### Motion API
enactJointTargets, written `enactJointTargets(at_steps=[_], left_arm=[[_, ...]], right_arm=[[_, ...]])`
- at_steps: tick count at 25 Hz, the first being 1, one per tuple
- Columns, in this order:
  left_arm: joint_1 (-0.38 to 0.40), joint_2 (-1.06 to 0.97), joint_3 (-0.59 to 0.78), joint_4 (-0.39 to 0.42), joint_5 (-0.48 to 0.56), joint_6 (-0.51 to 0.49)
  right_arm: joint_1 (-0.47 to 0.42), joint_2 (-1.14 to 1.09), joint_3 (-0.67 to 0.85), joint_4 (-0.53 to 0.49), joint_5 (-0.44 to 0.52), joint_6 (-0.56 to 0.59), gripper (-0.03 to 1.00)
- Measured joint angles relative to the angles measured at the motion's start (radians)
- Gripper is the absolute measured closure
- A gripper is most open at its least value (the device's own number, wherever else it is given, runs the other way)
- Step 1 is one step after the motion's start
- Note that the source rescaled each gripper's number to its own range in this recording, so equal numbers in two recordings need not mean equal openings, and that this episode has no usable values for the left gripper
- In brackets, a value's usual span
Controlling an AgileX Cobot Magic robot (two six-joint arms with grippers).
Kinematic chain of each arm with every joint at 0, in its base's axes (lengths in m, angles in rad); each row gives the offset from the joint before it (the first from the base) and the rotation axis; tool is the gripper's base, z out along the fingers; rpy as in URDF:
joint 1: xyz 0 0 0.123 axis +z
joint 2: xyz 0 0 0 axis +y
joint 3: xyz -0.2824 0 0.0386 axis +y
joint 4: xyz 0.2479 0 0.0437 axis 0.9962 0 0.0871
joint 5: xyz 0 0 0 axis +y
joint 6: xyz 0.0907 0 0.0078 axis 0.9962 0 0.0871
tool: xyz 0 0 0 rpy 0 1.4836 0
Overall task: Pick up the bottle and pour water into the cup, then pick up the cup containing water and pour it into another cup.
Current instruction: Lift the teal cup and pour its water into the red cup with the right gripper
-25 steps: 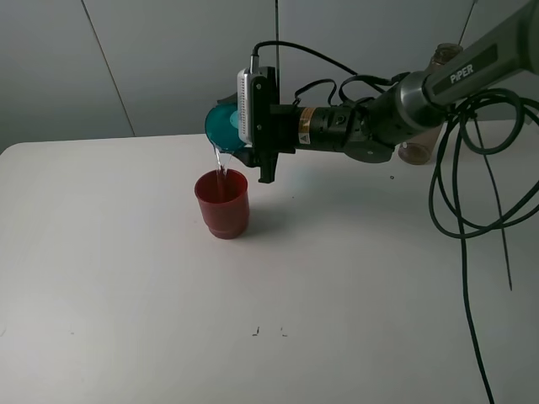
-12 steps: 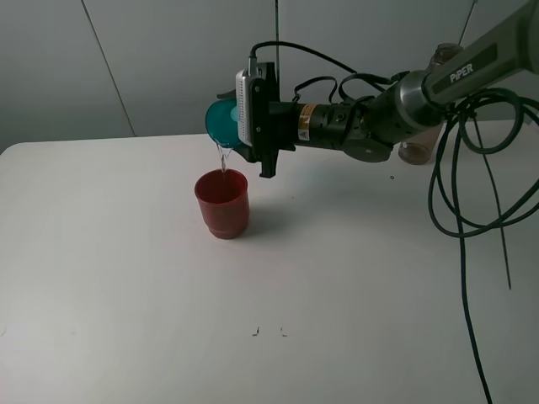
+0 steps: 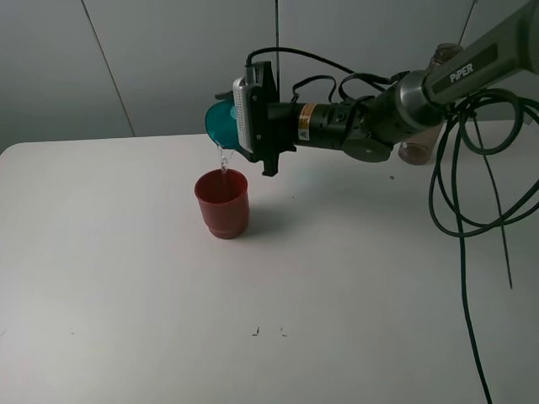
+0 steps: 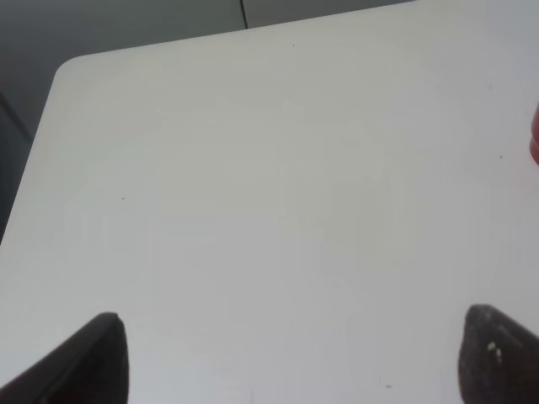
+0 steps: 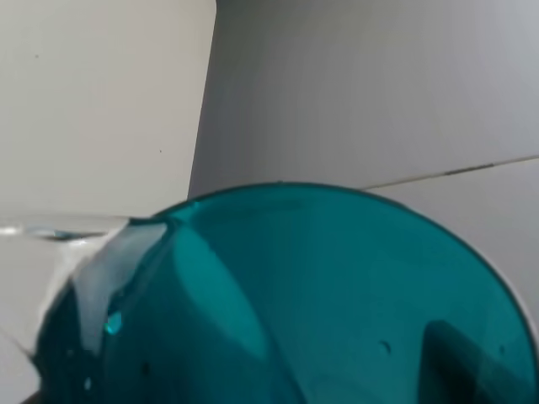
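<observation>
The teal cup (image 3: pixel 222 124) hangs tipped on its side above the red cup (image 3: pixel 222 203), with my right gripper (image 3: pixel 236 126) shut on it. A thin trickle of water (image 3: pixel 222 159) falls from its lip into the red cup, which stands upright on the white table (image 3: pixel 126 278). The right wrist view is filled by the teal cup (image 5: pixel 286 303), with water at its lip. The bottle (image 3: pixel 418 147) stands at the back right, mostly hidden behind my right arm. In the left wrist view my left gripper (image 4: pixel 295 353) is open over bare table, and a sliver of the red cup (image 4: pixel 535 139) shows at the frame's edge.
Black cables (image 3: pixel 459 194) hang in loops from the right arm over the table's right side. A grey wall (image 3: pixel 152 59) runs behind the table's far edge. Two small dark marks (image 3: pixel 269 332) lie on the table near the front.
The right gripper has lifted the teal cup slightly and turned it a little further. The stream of water has thinned to a trickle. The red cup has not moved.
</observation>
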Motion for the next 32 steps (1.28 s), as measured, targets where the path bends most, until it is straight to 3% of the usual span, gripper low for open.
enactJointTargets(at_steps=[15, 23, 32], left_arm=[[0.000, 0.000, 0.000, 0.000, 0.000, 0.000], [0.000, 0.000, 0.000, 0.000, 0.000, 0.000], [0.000, 0.000, 0.000, 0.000, 0.000, 0.000]], right_arm=[[0.001, 0.000, 0.000, -0.002, -0.008, -0.145, 0.90], [0.001, 0.000, -0.001, -0.056, -0.033, -0.163, 0.90], [0.001, 0.000, -0.001, -0.072, -0.086, -0.257, 0.90]])
